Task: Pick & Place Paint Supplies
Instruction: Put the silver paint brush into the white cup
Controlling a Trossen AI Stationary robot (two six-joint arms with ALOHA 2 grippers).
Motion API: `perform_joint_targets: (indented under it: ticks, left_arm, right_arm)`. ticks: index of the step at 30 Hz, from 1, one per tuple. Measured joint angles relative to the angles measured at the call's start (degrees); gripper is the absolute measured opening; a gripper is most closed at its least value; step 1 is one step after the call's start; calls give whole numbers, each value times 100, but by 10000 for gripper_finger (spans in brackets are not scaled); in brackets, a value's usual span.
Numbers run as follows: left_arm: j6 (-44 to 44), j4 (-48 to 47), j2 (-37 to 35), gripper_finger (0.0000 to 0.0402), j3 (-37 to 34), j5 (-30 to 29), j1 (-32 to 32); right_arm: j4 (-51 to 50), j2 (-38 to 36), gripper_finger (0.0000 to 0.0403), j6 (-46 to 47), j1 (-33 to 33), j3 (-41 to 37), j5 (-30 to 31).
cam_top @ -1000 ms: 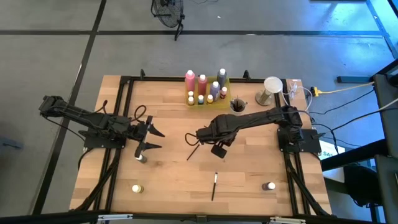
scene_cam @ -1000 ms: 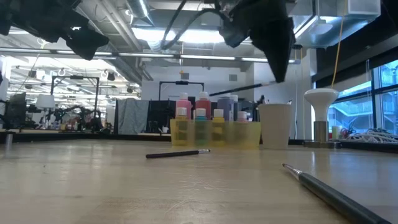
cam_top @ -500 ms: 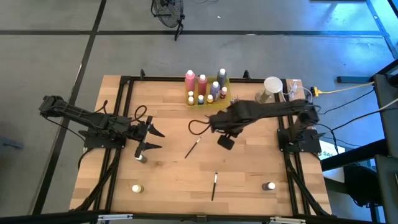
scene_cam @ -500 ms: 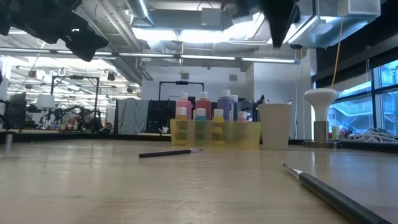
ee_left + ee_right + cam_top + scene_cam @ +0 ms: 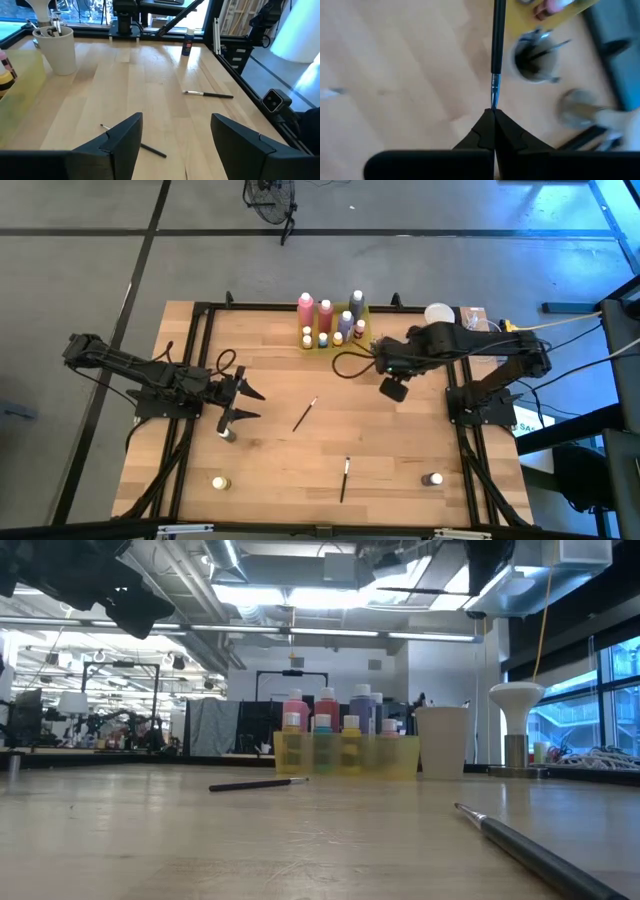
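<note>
The right gripper (image 5: 493,114) was clamped on a paintbrush (image 5: 497,37) by its pale bristle tip, the dark handle running straight out ahead of the jaws. To one side of the ferrule and the handle's near part stood the grey-beige cup (image 5: 536,61), already holding other brushes, with the yellow tray (image 5: 331,335) of paint bottles (image 5: 325,313) immediately past it. In the high view the right gripper (image 5: 393,370) hung over the cup, hiding it. The hold was judged weak: a pinch at the very tip leaves the long handle free to swing or slip out, and the handle could strike the cup's rim or the brushes inside and tip the cup. The brush appeared thin, straight and black, with a metal ferrule. The left gripper (image 5: 175,132) waited well apart, jaws spread and holding nothing, with one loose brush (image 5: 134,143) lying between them and another (image 5: 207,94) farther ahead.
</note>
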Motion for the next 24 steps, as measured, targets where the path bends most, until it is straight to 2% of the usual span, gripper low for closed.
perform_joint_targets:
  ticks: [7, 10, 19, 24]
  left_arm:
    - [11, 0, 2, 232, 0, -13, 2]
    - [11, 0, 2, 230, 0, -56, 2]
    - [62, 2, 2, 232, 0, -716, 2]
    - [101, 75, 1, 231, 0, -975, 2]
  right_arm:
    - [-2, 21, 0, -1804, 109, -331, 1223]
    - [6, 51, 0, -2313, 105, -381, 2068]
    - [0, 41, 0, -4873, 105, -379, 4489]
    - [1, 41, 0, -5667, 105, -381, 5135]
